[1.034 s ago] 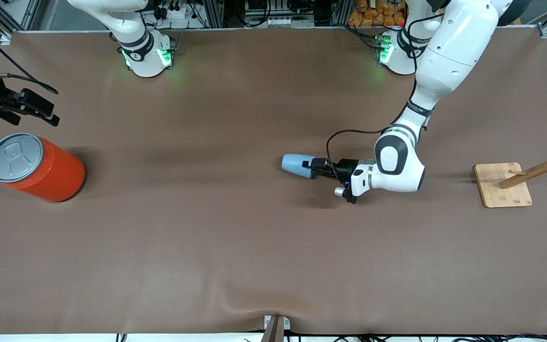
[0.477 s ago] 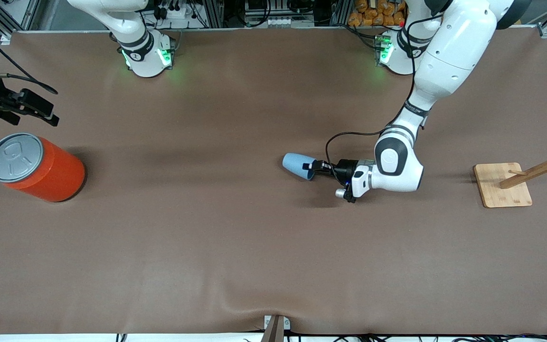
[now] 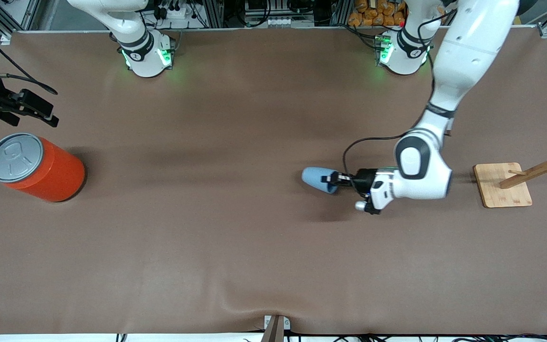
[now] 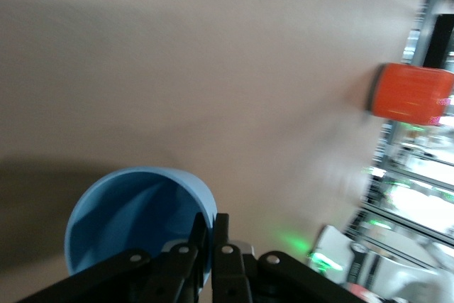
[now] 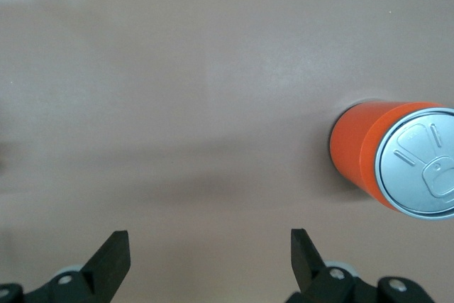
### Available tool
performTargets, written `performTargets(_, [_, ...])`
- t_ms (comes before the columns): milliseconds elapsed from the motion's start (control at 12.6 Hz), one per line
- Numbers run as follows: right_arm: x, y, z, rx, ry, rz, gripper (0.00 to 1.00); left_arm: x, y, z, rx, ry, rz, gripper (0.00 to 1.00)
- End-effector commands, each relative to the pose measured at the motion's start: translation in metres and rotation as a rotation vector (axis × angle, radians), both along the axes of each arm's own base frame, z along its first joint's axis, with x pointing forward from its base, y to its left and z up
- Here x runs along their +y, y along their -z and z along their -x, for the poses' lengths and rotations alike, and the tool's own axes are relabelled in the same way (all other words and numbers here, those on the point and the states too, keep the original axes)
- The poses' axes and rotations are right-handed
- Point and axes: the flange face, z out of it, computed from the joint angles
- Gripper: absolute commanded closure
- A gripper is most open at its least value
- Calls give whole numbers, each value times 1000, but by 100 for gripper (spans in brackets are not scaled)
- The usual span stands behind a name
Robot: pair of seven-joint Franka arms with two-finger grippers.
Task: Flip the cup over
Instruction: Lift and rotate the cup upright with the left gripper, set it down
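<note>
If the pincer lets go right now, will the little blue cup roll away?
Probably. The cup is round, tapered and tipped sideways in the left pincer, so it would likely curve as it rolls. It looks like light plastic, pinched only at the rim, so it might slip.

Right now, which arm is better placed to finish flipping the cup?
Left. The left gripper is shut on the light-blue cup's rim, holding it tilted. The right gripper waits open near the orange can.
</note>
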Motion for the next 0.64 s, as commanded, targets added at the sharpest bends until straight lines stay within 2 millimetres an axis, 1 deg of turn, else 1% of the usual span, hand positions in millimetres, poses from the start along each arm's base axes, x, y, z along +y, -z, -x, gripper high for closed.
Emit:
performTargets(0, [9, -5, 4, -25, -33, 48, 0, 56, -71, -14, -21, 52, -220, 100])
performTargets(80, [10, -5, 4, -26, -36, 51, 0, 73, -86, -15, -64, 107, -362, 100])
performTargets(159, [10, -5, 4, -25, -33, 48, 0, 95, -98, -17, -108, 149, -508, 100])
performTargets(239, [7, -5, 4, -23, -26, 41, 0, 114, -106, -17, -133, 173, -619, 100])
performTargets(318, [4, -5, 4, -21, -21, 39, 0, 128, -112, -15, -153, 177, -685, 100])
performTargets(477, [5, -8, 5, -21, -20, 39, 0, 151, -109, -6, -218, 120, -716, 100])
performTargets(557, [7, -11, 4, -27, -23, 39, 0, 154, -103, 1, -265, 113, -741, 100])
